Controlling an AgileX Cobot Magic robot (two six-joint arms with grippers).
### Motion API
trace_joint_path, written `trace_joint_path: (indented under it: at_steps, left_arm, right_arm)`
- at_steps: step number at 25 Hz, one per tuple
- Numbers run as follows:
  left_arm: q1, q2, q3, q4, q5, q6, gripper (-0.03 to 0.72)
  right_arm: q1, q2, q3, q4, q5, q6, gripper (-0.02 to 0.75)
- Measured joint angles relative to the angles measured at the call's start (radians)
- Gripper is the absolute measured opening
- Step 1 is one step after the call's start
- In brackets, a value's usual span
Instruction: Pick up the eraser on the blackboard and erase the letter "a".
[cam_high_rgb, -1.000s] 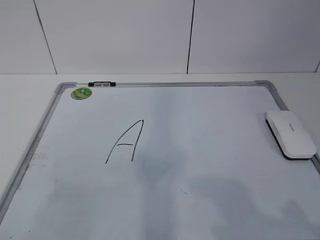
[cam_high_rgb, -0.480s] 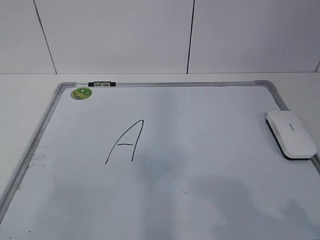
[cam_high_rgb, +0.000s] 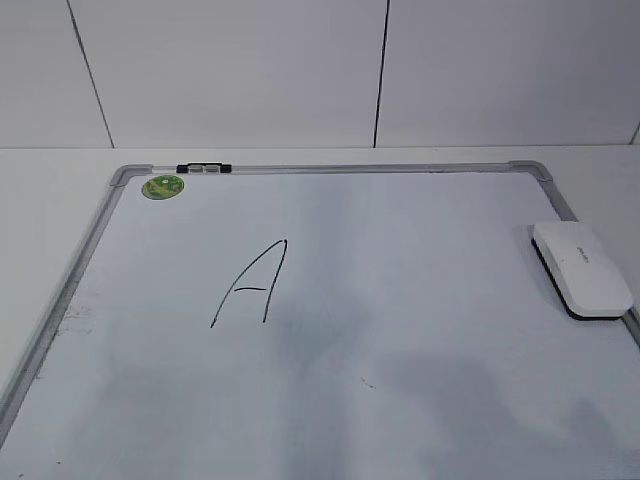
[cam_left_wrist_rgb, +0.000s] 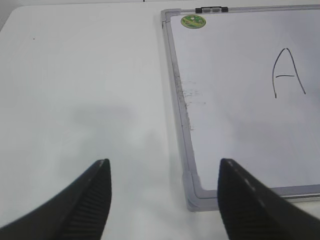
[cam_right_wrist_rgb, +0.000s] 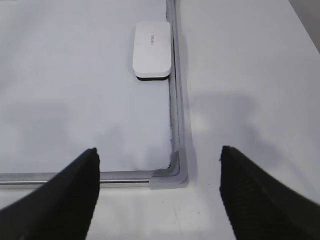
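Observation:
The white eraser (cam_high_rgb: 582, 268) lies flat on the blackboard (cam_high_rgb: 350, 167) against its right frame; it also shows in the right wrist view (cam_right_wrist_rgb: 152, 49). A tall slanted capital "A" (cam_high_rgb: 252, 285) is written left of the board's middle and shows in the left wrist view (cam_left_wrist_rgb: 287, 72). No small lowercase "a" is in view. My left gripper (cam_left_wrist_rgb: 162, 162) is open and empty above the board's near left corner. My right gripper (cam_right_wrist_rgb: 157, 150) is open and empty above the near right corner, well short of the eraser. Neither gripper shows in the exterior view.
A green round sticker (cam_high_rgb: 163, 186) and a black clip (cam_high_rgb: 203, 169) sit at the board's far left corner. The board lies on a white table (cam_left_wrist_rgb: 75, 75). A white panelled wall (cam_high_rgb: 230, 70) stands behind.
Only the faint shadows on the board's near part have shifted slightly. The eraser and the board have not moved.

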Motion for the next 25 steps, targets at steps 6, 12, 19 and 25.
trace_joint_path:
  at_steps: [6,12,19,25]
  left_arm:
    - [0.000,0.000,0.000,0.000,0.000,0.000,0.497]
    - [0.000,0.000,0.000,0.000,0.000,0.000,0.497]
    - [0.000,0.000,0.000,0.000,0.000,0.000,0.497]
    - [0.000,0.000,0.000,0.000,0.000,0.000,0.497]
  right_arm:
    - [0.000,0.000,0.000,0.000,0.000,0.000,0.568]
    - [0.000,0.000,0.000,0.000,0.000,0.000,0.568]
    - [0.000,0.000,0.000,0.000,0.000,0.000,0.568]
    - [0.000,0.000,0.000,0.000,0.000,0.000,0.568]
